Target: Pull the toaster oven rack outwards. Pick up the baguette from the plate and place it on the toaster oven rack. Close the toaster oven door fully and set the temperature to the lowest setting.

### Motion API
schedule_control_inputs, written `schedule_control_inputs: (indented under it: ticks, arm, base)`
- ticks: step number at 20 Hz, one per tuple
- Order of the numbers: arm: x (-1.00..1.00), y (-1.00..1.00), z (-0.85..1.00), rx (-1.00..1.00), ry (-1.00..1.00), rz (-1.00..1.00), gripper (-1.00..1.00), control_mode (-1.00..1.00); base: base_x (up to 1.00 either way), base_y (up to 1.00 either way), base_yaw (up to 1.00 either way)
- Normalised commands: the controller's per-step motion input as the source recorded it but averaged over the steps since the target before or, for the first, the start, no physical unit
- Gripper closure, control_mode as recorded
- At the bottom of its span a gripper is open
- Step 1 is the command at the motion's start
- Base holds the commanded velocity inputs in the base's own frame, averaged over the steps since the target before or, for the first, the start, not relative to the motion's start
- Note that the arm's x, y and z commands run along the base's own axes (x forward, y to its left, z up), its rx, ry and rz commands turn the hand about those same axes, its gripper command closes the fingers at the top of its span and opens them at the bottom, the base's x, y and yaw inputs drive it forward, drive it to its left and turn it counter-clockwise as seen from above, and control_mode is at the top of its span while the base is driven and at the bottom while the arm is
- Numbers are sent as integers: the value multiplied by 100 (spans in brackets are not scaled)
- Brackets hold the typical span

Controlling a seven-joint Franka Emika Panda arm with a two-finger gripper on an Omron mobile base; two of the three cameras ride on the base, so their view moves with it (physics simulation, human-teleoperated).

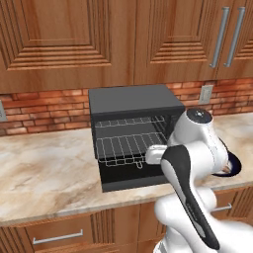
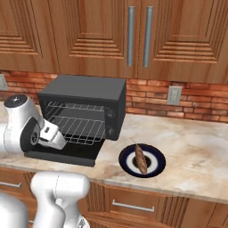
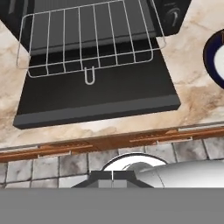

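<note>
Claw (image 3: 112, 174) is pinched shut on nothing, hanging out past the worktop (image 2: 196, 147) edge in front of the toaster oven (image 2: 89, 95). The toaster oven door (image 3: 100, 98) lies flat open, toaster oven rack (image 3: 89, 41) slid partway out over it. Baguette (image 2: 140, 158) sits on the plate (image 2: 127, 156) just right of the oven.

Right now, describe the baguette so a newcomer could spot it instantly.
Find the dark toaster oven on the marble counter. Just to its right, near the counter's front edge, sits a round navy-rimmed plate. The baguette is the slim brown loaf lying on that plate, the only food in sight.
</note>
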Motion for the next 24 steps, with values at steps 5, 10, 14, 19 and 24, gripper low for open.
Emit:
schedule_control_inputs:
  ticks: [5, 10, 14, 19, 24]
  arm:
    - [-3, -84, -1, 0, 0, -6, 100, -100]
    - [-5, -89, 0, 1, 0, 0, 100, -100]
    - [-1, -88, -1, 1, 0, 0, 100, -100]
    - [0, -85, 0, 1, 0, 0, 100, -100]
    - [3, -64, -16, 0, 0, 0, 100, -100]
  base:
    - [0, 0, 0]
    - [0, 0, 0]
    - [0, 0, 0]
    - [0, 0, 0]
    - [0, 0, 0]
